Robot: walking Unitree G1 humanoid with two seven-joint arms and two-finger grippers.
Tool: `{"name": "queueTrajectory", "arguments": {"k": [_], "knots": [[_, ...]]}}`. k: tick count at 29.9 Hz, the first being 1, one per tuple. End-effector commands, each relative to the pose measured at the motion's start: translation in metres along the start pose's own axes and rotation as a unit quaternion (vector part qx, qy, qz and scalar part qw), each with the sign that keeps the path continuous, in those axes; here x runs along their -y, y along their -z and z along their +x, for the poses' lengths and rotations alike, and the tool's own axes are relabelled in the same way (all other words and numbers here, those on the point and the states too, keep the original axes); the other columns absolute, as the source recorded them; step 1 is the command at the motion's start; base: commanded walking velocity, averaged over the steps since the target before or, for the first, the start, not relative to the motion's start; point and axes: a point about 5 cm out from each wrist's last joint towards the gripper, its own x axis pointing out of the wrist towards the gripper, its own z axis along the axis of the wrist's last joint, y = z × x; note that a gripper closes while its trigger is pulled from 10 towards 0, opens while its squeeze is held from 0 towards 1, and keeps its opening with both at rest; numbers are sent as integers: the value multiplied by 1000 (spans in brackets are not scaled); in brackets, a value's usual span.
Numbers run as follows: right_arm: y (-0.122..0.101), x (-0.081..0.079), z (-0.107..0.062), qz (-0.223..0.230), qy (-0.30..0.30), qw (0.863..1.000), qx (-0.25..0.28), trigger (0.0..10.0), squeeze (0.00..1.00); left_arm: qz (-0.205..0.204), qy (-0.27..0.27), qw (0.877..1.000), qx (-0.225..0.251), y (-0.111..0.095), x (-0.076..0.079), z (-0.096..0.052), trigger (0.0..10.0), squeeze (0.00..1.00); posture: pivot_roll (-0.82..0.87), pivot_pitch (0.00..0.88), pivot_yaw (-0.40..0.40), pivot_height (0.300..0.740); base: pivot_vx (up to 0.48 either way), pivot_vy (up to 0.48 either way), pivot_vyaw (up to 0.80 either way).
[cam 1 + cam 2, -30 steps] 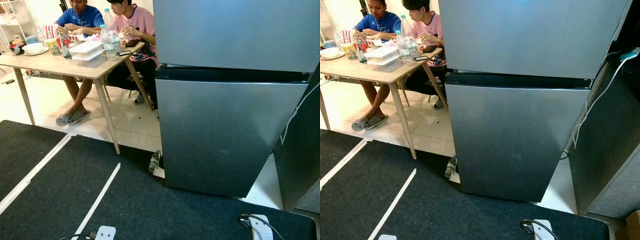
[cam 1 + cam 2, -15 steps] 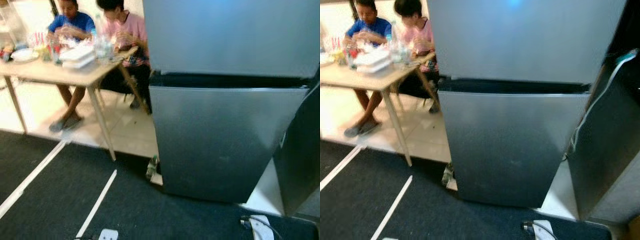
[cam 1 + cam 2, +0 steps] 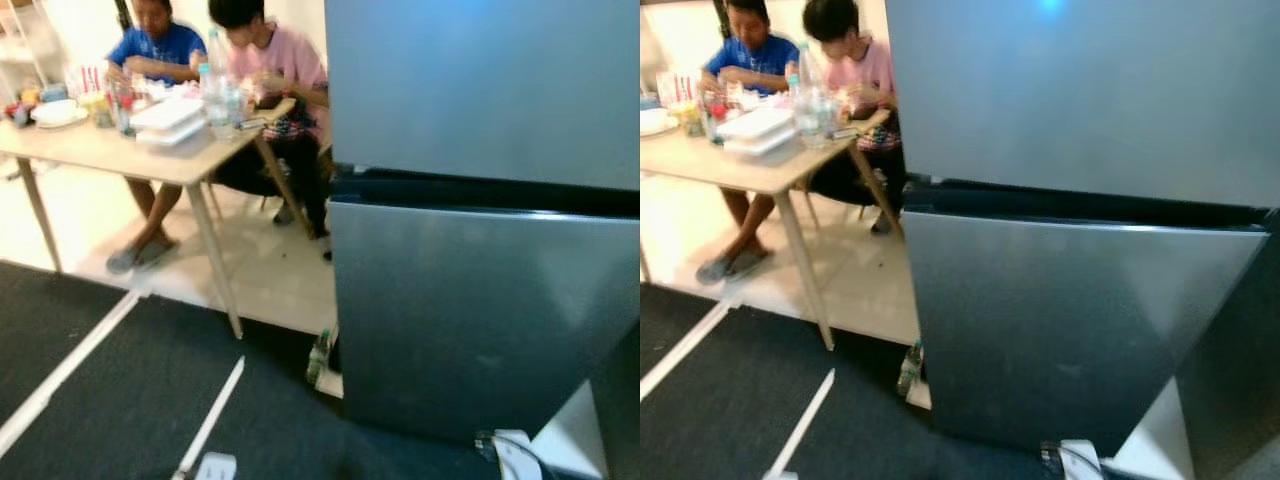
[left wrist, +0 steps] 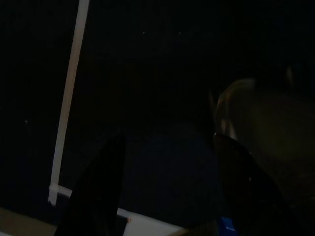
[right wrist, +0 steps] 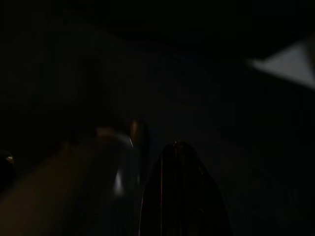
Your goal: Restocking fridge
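Closer now, shut fridge (image 3: 480,300); table (image 3: 150,160) leftward; left tool (image 4: 167,191) released, right's unclear.

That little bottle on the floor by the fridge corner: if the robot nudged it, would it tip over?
No. The bottle lies on its side and looks narrow and long, so a nudge could make it roll. It seems clear plastic, so likely light, not fragile. It sits close against the fridge.
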Motion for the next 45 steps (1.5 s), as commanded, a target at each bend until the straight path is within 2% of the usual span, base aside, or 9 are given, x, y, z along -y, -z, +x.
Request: {"name": "queueTrajectory", "arguments": {"k": [1,11,18,20,24,31,40,42,45], "knots": [[-3,-6,1,13,-6,1000,14,10000,0,-5,-4,1000,-6,3,-1,0,10000,0,-19,0,52,740,0,0,0],[-47,0,0,42,-10,995,89,10000,0,1,2,1000,-13,7,4,0,10000,0,-20,0,52,740,0,0,0],[-115,-1,-8,70,-29,978,195,10000,0,4,6,1000,-12,6,5,0,10000,0,-19,0,55,740,0,0,0],[-160,-6,-20,65,-40,961,265,10000,0,6,7,1000,-10,5,5,0,10000,0,-17,0,54,740,0,0,0],[-179,-7,-27,65,-41,952,295,10000,0,6,7,1000,-10,5,5,0,10000,0,-17,0,54,740,0,0,0],[-251,2,-65,66,-39,909,409,10000,0,9,9,1000,-9,5,6,0,10000,0,-4,0,51,740,0,0,0],[-275,5,-83,84,-42,885,457,10000,0,9,12,1000,-9,5,7,0,10000,0,0,0,47,740,0,0,0],[-270,1,-78,69,-45,892,444,10000,0,9,13,1000,-9,5,7,0,10000,0,-3,0,42,740,0,0,0],[-239,-7,-55,33,-51,926,372,10000,0,10,13,1000,-9,5,8,0,10000,0,-5,0,39,740,0,0,0]]}}
